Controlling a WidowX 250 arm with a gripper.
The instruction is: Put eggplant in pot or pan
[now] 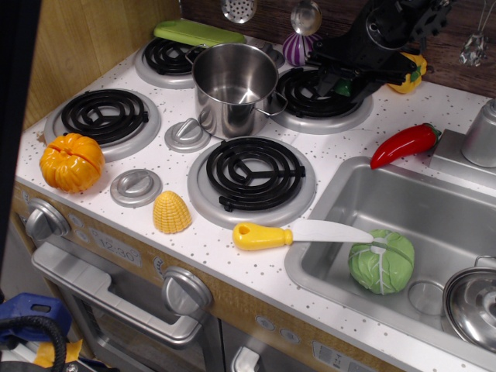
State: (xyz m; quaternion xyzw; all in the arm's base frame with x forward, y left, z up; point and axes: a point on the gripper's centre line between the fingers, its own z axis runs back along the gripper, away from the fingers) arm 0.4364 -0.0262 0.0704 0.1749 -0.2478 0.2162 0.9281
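Note:
The tall steel pot (pixel 226 108) stands empty between the back burners. My black gripper (pixel 346 80) hangs above the back-right burner (pixel 318 105), to the right of the pot and about level with its rim. It is shut on the eggplant (pixel 342 87). Only the eggplant's green cap and a sliver of dark body show between the fingers; the rest is hidden.
A striped purple onion (pixel 301 48) and a yellow pepper (pixel 411 75) sit behind the gripper. A red chili (pixel 404 144), a yellow-handled knife (pixel 298 232), corn (pixel 172 211) and a pumpkin (pixel 71 161) lie on the counter. The sink (pixel 349 198) holds a cabbage (pixel 380 261) and a steel pan (pixel 473 298).

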